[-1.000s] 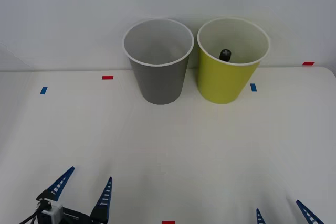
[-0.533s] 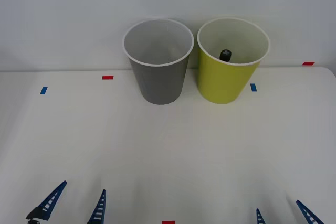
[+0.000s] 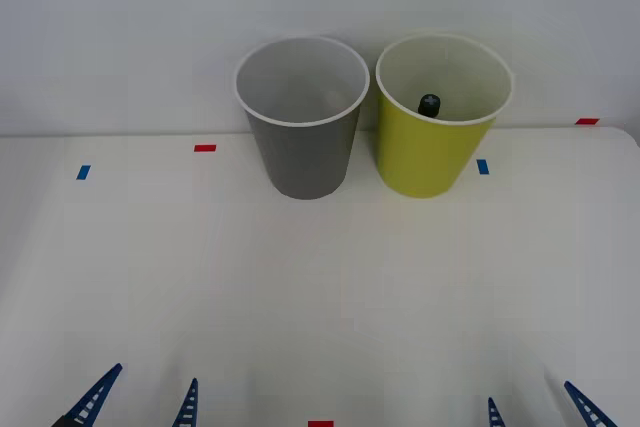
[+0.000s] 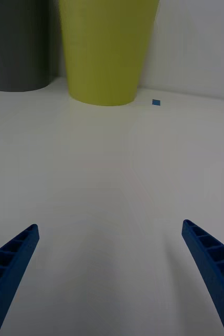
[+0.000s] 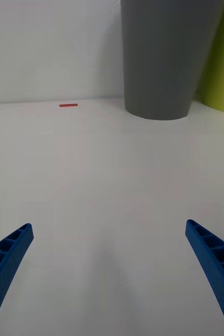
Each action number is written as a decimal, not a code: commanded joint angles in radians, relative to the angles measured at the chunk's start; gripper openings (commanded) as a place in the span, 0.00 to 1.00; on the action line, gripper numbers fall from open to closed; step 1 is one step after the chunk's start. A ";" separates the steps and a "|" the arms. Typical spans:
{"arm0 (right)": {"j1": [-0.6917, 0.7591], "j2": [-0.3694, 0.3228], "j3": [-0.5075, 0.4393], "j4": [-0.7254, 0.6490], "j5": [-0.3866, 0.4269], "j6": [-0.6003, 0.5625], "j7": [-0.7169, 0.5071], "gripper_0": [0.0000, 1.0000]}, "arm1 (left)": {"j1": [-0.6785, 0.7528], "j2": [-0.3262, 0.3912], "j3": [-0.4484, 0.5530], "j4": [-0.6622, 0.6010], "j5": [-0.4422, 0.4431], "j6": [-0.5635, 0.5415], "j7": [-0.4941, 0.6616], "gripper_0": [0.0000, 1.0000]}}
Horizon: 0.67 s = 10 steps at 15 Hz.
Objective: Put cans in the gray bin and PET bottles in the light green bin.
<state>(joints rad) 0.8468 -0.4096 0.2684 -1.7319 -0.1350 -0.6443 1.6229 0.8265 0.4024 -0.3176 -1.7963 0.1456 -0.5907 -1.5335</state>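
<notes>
White worktop (image 3: 320, 287): tall gray bin (image 3: 302, 117) beside yellow-green bin (image 3: 440, 117), black-capped bottle (image 3: 429, 104) inside; left gripper (image 3: 140, 405) and right gripper (image 3: 540, 409) held low, jaws spread, empty.

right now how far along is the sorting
It looks close to finished. Done: a bottle's black cap shows inside the light green bin. In hand: nothing; the left gripper and right gripper are both open and low at the near edge of the table. Left: no loose can or bottle lies on the table; what the gray bin holds cannot be told.
</notes>
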 commanded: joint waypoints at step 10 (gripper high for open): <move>0.000 0.000 0.000 0.000 0.000 0.000 0.000 0.94 | 0.009 0.000 -0.002 -0.001 -0.001 0.000 -0.010 1.00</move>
<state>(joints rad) 0.8468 -0.4096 0.2684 -1.7319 -0.1350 -0.6443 1.6229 0.8360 0.4019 -0.3190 -1.7976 0.1444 -0.5907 -1.5432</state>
